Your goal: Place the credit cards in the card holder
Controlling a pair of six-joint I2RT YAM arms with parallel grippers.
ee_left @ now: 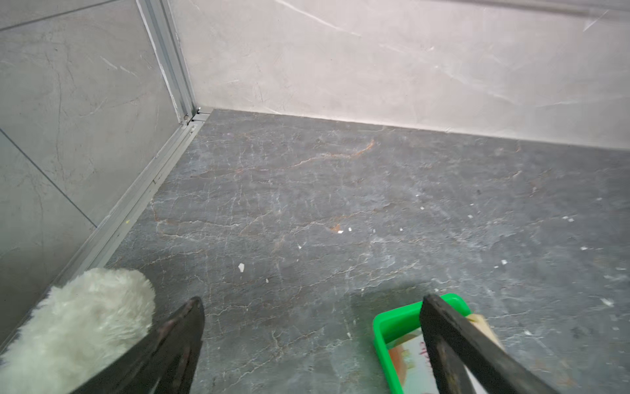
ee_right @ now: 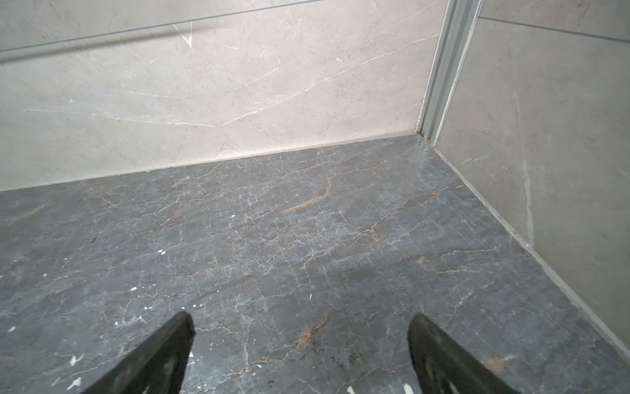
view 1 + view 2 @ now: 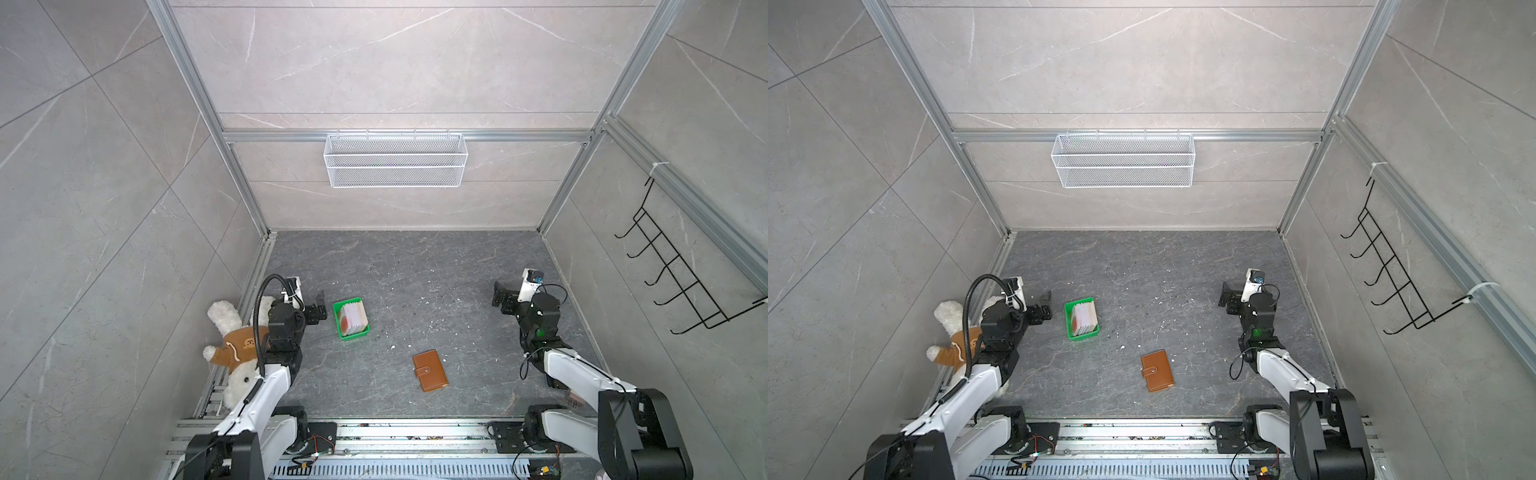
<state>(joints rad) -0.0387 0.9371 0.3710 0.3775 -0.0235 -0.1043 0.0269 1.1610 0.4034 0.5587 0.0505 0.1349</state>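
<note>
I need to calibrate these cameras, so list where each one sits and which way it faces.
Both top views: high over the robot's base, looking down and forward at the floor, card holder, green tray of credit cards; left arm and right arm show.
Left wrist: on the left arm, facing the back-left corner; left jaws show open, with plush toy and tray.
Right wrist: on the right arm, facing the back-right corner; right jaws show open over floor.
Shared: left wrist and top views both hold tray, cards, toy.
</note>
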